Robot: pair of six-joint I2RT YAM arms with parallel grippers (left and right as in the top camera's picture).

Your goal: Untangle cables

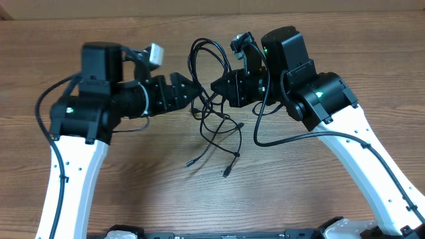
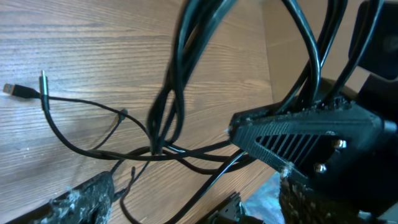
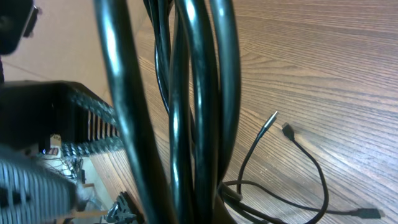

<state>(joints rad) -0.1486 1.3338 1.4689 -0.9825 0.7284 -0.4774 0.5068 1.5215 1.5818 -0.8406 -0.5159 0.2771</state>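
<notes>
The cables (image 1: 214,118) are thin black cords tangled mid-table, with loops lifted toward the back (image 1: 207,52) and plug ends (image 1: 226,173) hanging above the wood. My right gripper (image 1: 214,86) is shut on the cables; its wrist view shows the strands (image 3: 199,93) running close past the camera. My left gripper (image 1: 197,94) faces it from the left, open. In the left wrist view its fingers (image 2: 87,199) stand wide apart, with cable strands (image 2: 163,118) ahead of them and none pinched. The right gripper's ribbed finger (image 2: 298,134) shows just beyond.
A thicker black arm cable (image 1: 285,137) sags in the air beside the right arm, and another (image 1: 45,99) loops by the left arm. Loose plugs (image 2: 15,90) hang above the wooden table (image 1: 133,172). The table's back edge (image 1: 99,18) runs along the top.
</notes>
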